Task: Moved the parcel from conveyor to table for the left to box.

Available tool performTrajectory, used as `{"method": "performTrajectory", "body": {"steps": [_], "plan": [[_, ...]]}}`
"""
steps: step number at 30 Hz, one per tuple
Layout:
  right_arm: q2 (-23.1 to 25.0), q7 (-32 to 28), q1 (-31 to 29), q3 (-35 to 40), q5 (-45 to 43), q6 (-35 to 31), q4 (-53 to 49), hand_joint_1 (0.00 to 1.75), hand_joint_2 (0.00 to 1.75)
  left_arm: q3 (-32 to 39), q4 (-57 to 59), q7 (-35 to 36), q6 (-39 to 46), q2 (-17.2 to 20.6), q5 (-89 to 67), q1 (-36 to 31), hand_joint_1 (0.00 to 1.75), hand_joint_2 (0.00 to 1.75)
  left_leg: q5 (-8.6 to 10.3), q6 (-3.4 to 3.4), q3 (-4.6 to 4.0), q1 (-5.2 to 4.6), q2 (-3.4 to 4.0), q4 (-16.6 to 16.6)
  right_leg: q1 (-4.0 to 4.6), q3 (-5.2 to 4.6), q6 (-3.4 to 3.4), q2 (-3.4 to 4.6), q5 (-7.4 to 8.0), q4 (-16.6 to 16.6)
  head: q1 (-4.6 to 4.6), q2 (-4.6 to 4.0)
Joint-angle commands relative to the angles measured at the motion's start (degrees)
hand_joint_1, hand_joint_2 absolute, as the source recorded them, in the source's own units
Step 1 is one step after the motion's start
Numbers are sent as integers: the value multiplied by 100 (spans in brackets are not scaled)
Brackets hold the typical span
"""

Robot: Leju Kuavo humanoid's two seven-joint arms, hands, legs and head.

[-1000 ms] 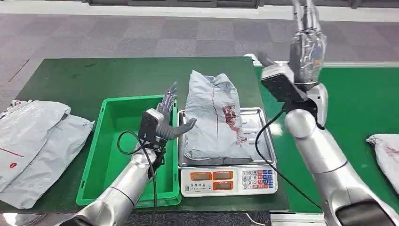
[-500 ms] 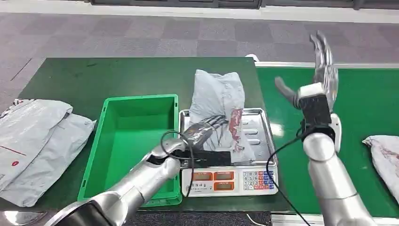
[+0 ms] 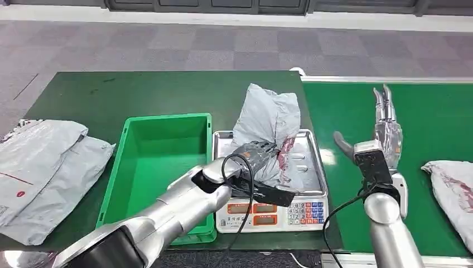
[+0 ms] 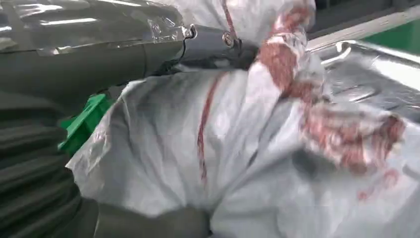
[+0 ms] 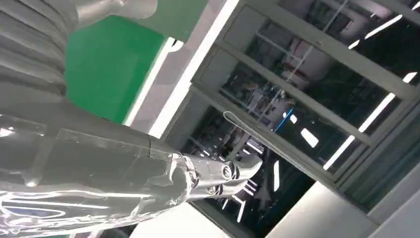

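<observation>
A grey plastic parcel [image 3: 268,118] with red print lies crumpled on the steel tray [image 3: 308,146] of a weighing scale. My left hand [image 3: 254,157] grips its near side, fingers curled over the bag. In the left wrist view the parcel [image 4: 233,148] bulges between the fingers [image 4: 213,43] and the thumb, with the tray [image 4: 376,74] behind. My right hand [image 3: 385,129] is open over the green conveyor [image 3: 435,120], fingers straight and pointing away, holding nothing. The right wrist view has that hand [image 5: 99,163] against windows.
A green bin [image 3: 156,159] stands just left of the scale. The scale's keypad [image 3: 304,212] faces me at the table's front edge. Another grey parcel [image 3: 453,190] lies on the conveyor at the right. Grey bags [image 3: 44,167] are piled at the table's left.
My left hand crossed from above the bin to the parcel and closed on it, crumpling the bag. My right hand came down from high over the conveyor's far edge to low above the conveyor.
</observation>
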Motion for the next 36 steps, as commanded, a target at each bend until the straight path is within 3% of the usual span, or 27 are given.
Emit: {"method": "performTrajectory", "body": {"steps": [1, 7, 10, 13, 25, 26, 31, 35, 36], "plan": [[259, 128, 185, -508, 47, 261, -371, 0, 175, 623, 57, -525, 1301, 151, 306, 318, 175, 175, 13, -9, -12, 3, 8, -7, 2, -12, -6, 3, 12, -7, 0, 0], [252, 150, 165, -416, 20, 345, -376, 0, 175, 1545, -378, -1251, 2773, 247, 793, 558, 175, 175, 25, -18, -28, 9, 27, -15, 8, -31, -15, 18, 29, -20, 2, 0], [236, 149, 122, -365, 15, 326, -324, 0, 175, 1701, -433, -1397, 2913, 275, 875, 578, 175, 175, 20, -13, -32, 6, 24, -3, 5, -38, -11, 21, 25, -6, 2, 0], [169, 123, 51, -287, -117, 237, -304, 0, 175, 2420, -1002, -2437, 4045, 295, 1537, 809, 175, 175, 19, -14, -44, 6, 22, -4, 6, -50, -12, 21, 24, -7, 2, 0], [150, 123, 52, -268, -135, 217, -298, 0, 175, 2452, -975, -2520, 4000, 336, 1598, 776, 175, 175, 18, -12, -84, 6, 16, 1, 6, -89, -10, 18, 22, -1, 2, 0], [157, 69, 72, -273, -246, 120, -314, 0, 175, 3654, -2050, -3733, 4684, 225, 1613, 1233, 175, 175, 19, -14, -80, 5, 21, -3, 5, -88, -11, 21, 23, -4, 2, 0], [-82, -1, 122, -207, -466, -92, -229, 0, 175, 4270, -3938, -3733, 4684, 412, 1183, 1820, 175, 175, 9, -19, -88, 8, 41, 3, 7, -102, -15, 42, 20, 1, 2, 0], [-242, -88, 371, -314, -613, -178, -337, 0, 175, 4706, -4376, -3733, 4684, 683, 201, 2041, 175, 175, 15, -16, -87, 4, 29, -5, 4, -101, -12, 34, 21, -3, 2, 0], [-228, -128, 507, -395, -633, -184, -434, 0, 175, 4958, -3988, -3728, 4684, 812, -258, 2075, 175, 175, 14, -19, -82, 8, 39, -7, 8, -99, -14, 42, 23, -7, 2, 0]]}}
